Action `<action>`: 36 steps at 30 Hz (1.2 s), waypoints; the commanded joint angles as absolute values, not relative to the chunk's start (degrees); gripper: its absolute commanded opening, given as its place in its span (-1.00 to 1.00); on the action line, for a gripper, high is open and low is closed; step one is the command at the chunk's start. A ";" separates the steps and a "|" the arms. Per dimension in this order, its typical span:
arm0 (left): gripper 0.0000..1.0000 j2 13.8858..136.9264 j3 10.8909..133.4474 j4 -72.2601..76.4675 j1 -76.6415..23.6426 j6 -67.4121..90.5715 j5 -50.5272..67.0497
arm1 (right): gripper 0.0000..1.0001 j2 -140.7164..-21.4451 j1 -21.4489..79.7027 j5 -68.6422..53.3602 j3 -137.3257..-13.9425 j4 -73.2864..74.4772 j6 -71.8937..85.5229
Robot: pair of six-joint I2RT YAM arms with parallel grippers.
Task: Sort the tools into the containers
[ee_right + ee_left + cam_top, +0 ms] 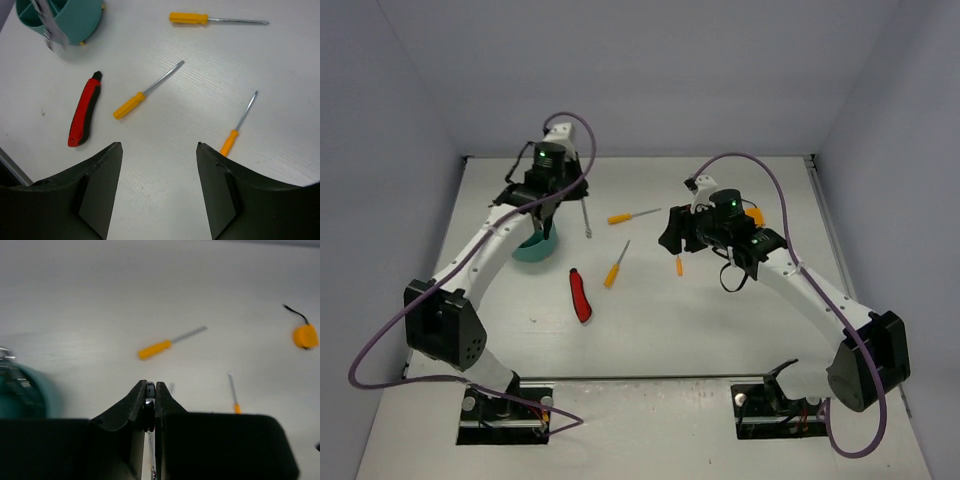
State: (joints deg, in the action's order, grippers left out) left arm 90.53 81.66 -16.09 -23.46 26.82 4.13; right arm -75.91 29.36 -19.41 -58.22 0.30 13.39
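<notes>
My left gripper is shut on a thin silver wrench and holds it up to the right of the round teal tub. The wrench shows blurred in front of the tub in the right wrist view. My right gripper is open and empty above the table. Three orange-handled screwdrivers lie loose: one far, one in the middle, and a small one by my right fingers. A red-and-black folding knife lies nearer the front.
The thin silver wrench hangs from my left gripper just right of the tub. A small orange object with a black cord sits behind my right wrist. White walls close in the table on three sides.
</notes>
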 commanded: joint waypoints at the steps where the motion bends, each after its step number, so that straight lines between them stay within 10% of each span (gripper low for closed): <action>1: -1.00 85.84 88.78 -20.12 -16.30 15.46 -5.00 | 0.16 -74.29 28.10 -17.75 -56.61 -2.29 12.96; 36: -1.00 99.46 82.66 -0.97 -5.71 21.81 -4.76 | 0.16 -77.86 28.05 -19.86 -53.16 -0.88 12.48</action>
State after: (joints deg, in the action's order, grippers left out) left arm 100.80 82.56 -6.33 -5.87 20.31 -4.71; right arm -77.46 28.10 -18.94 -52.90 0.84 13.23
